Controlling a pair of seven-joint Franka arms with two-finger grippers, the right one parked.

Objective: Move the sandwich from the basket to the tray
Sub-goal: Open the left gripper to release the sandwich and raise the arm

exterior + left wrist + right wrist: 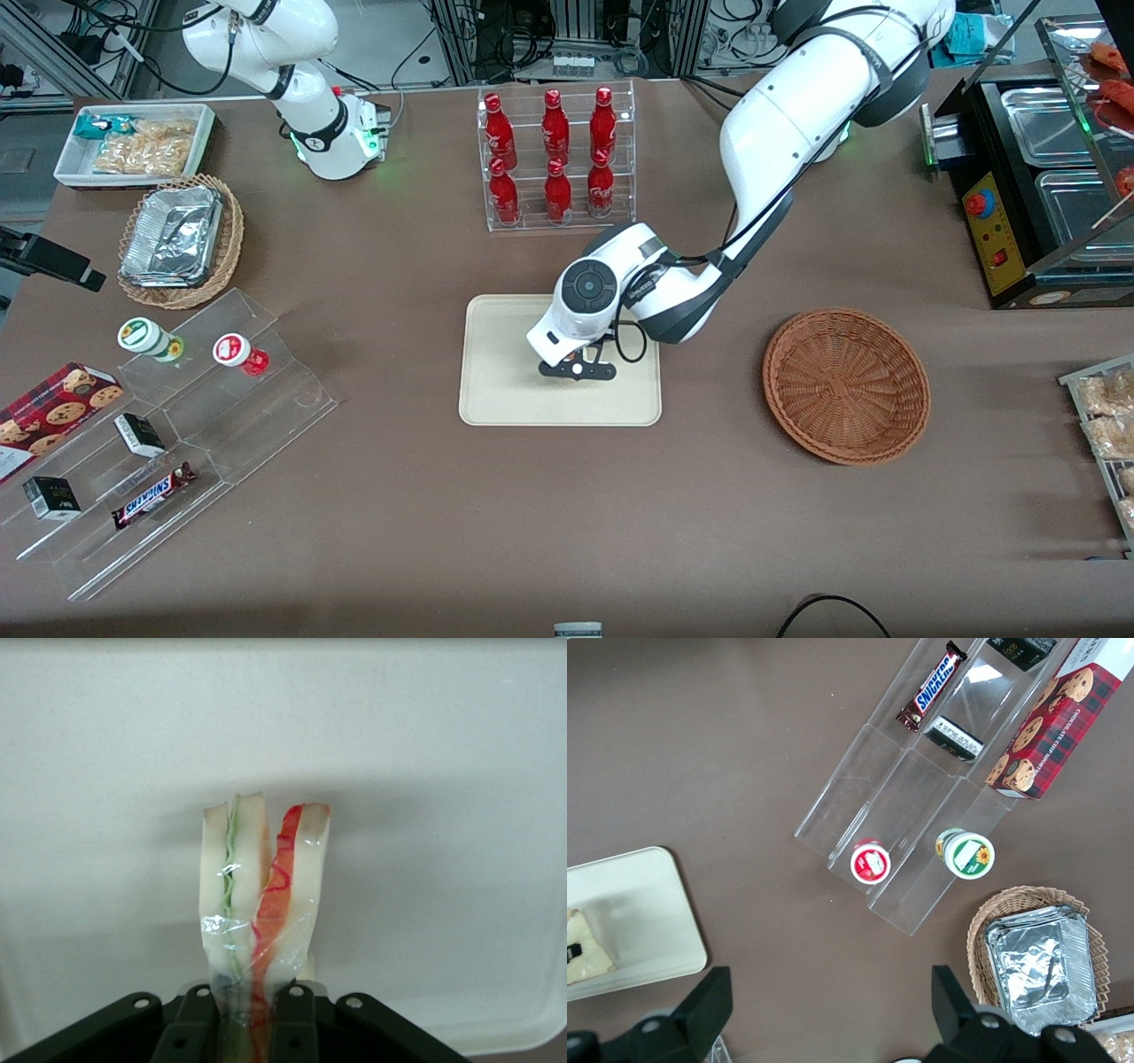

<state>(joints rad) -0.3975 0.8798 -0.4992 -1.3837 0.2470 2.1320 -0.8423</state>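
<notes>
My left gripper (578, 370) hangs low over the cream tray (505, 354), near the middle of it. In the left wrist view the gripper (248, 1010) is shut on the sandwich (264, 895), a plastic-wrapped wedge of white bread with green and red filling lines. The wrap is pinched between the black fingers (190, 1028), and the wedge's free end is close over the tray's pale floor (425, 771). The right wrist view shows the sandwich (586, 952) over the tray (638, 904). The reddish-brown basket (846, 385) sits beside the tray, toward the working arm's end, with nothing in it.
A clear rack of red bottles (556, 159) stands farther from the front camera than the tray. Toward the parked arm's end are a tan wicker basket with foil containers (182, 239), a white snack bin (133, 142) and a stepped acrylic display (177, 425). A black appliance (1036, 186) stands at the working arm's end.
</notes>
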